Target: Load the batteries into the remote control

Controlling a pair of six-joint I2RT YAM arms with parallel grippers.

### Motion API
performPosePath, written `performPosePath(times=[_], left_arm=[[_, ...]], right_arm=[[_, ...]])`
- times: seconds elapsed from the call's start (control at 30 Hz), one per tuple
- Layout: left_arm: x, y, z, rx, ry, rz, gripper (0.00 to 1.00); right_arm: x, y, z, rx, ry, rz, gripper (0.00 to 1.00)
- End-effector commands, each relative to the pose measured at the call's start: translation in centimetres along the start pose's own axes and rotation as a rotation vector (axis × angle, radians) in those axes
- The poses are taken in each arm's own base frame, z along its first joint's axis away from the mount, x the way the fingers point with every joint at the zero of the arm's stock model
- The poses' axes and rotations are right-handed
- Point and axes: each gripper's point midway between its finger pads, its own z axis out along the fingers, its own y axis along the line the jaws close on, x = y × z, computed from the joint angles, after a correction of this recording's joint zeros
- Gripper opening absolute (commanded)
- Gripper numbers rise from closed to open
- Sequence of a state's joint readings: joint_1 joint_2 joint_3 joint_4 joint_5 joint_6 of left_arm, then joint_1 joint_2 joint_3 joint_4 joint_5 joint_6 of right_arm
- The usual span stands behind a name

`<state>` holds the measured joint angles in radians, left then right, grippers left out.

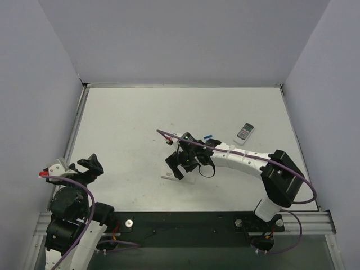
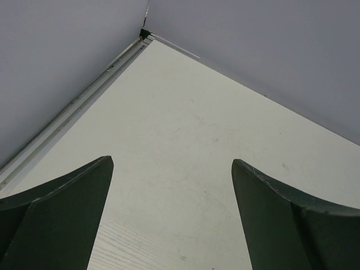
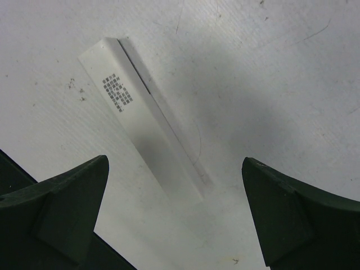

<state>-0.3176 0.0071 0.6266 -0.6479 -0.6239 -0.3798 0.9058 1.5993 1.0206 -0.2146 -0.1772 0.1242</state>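
**White remote lies between the right gripper's spread fingers**

White and slim, the remote control lies flat on the table with its plain back up. A small block of dark print sits near the end farther from the fingers. In the right wrist view it runs on a slant through the gap of the right gripper. Its near end reaches the space between the two fingertips, and its far end leans toward the finger on the left of that view. The dark fingers stand wide apart, and neither is seen touching the remote.

From the top camera, only a sliver of the remote shows just past the right gripper's fingers on the side nearer the arm bases. One small blue battery lies on the table beyond the gripper, near the right arm's wrist. A wider white-grey remote with a button pad rests farther out than the battery, well apart from the fingers.

The left gripper is also spread open, holding nothing. Only bare tabletop shows between its fingers, well apart from the remote.
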Motion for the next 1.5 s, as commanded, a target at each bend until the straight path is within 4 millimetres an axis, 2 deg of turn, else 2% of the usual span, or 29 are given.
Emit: performPosePath(times=[0.0,0.13,0.27,0.57,0.67,0.7,0.77,0.87,0.9,0.97,1.03,1.1,1.13,1.17,1.23,1.27,1.3,1.33,1.37,1.4,1.47], left_arm=[[-2.2,1.2,-1.6,-0.003,-0.106,-0.060,0.97],[-2.2,1.2,-1.6,-0.004,-0.104,-0.062,0.97],[-2.4,1.3,-1.8,-0.007,-0.108,-0.064,0.97],[-2.3,1.6,-1.8,-0.021,-0.107,-0.066,0.97],[-2.3,1.8,-1.8,-0.033,-0.108,-0.071,0.97],[-2.3,1.8,-1.8,-0.036,-0.108,-0.070,0.98],[-2.2,1.9,-1.8,-0.039,-0.105,-0.071,0.97],[-2.2,1.9,-1.8,-0.039,-0.104,-0.071,0.97],[-2.2,2.0,-1.8,-0.044,-0.104,-0.075,0.97],[-2.2,2.1,-1.9,-0.049,-0.105,-0.078,0.98],[-2.1,2.2,-1.9,-0.056,-0.103,-0.077,0.97],[-2.1,2.3,-1.9,-0.059,-0.104,-0.080,0.97],[-2.1,2.3,-1.9,-0.061,-0.103,-0.079,0.97],[-2.2,2.3,-1.9,-0.062,-0.105,-0.082,0.97],[-2.2,2.3,-1.9,-0.063,-0.106,-0.083,0.97],[-2.2,2.3,-1.9,-0.063,-0.105,-0.082,0.97],[-2.2,2.3,-1.9,-0.063,-0.106,-0.083,0.97],[-2.2,2.3,-1.9,-0.061,-0.105,-0.083,0.97],[-2.2,2.3,-1.9,-0.063,-0.106,-0.083,0.97],[-2.2,2.3,-1.9,-0.063,-0.105,-0.082,0.98],[-2.2,2.4,-1.9,-0.065,-0.105,-0.084,0.97]], right_arm=[[-1.8,0.7,0.8,-0.018,0.004,-0.045,1.00],[-0.7,1.6,2.4,-0.002,0.065,-0.099,0.98],[0.0,1.5,3.0,0.018,0.096,-0.094,0.96],[1.7,0.5,4.8,0.075,0.159,-0.090,0.77],[2.1,0.0,5.0,0.100,0.173,-0.094,0.66],[2.2,-0.1,5.0,0.105,0.175,-0.091,0.59],[2.4,-0.2,5.2,0.111,0.183,-0.083,0.54],[2.9,-0.7,5.1,0.142,0.193,-0.062,0.40],[3.5,-1.1,5.0,0.155,0.204,-0.051,0.31],[3.7,-2.3,4.4,0.186,0.197,0.019,0.22],[4.8,-3.4,3.8,0.208,0.203,0.095,0.14],[5.6,-5.6,3.3,0.250,0.203,0.231,0.07],[5.6,-6.4,2.7,0.263,0.185,0.279,0.06],[7.2,-8.7,2.1,0.324,0.197,0.361,0.04],[7.9,-10.6,0.8,0.383,0.166,0.498,0.03],[9.5,-11.7,0.3,0.420,0.181,0.560,0.03],[10.6,-13.7,-0.5,0.476,0.175,0.683,0.03],[11.1,-14.7,-1.4,0.501,0.155,0.746,0.03],[12.9,-15.3,-1.9,0.529,0.176,0.801,0.03],[14.2,-17.2,-2.9,0.579,0.175,0.894,0.04],[15.5,-18.5,-4.1,0.628,0.160,1.002,0.05]])
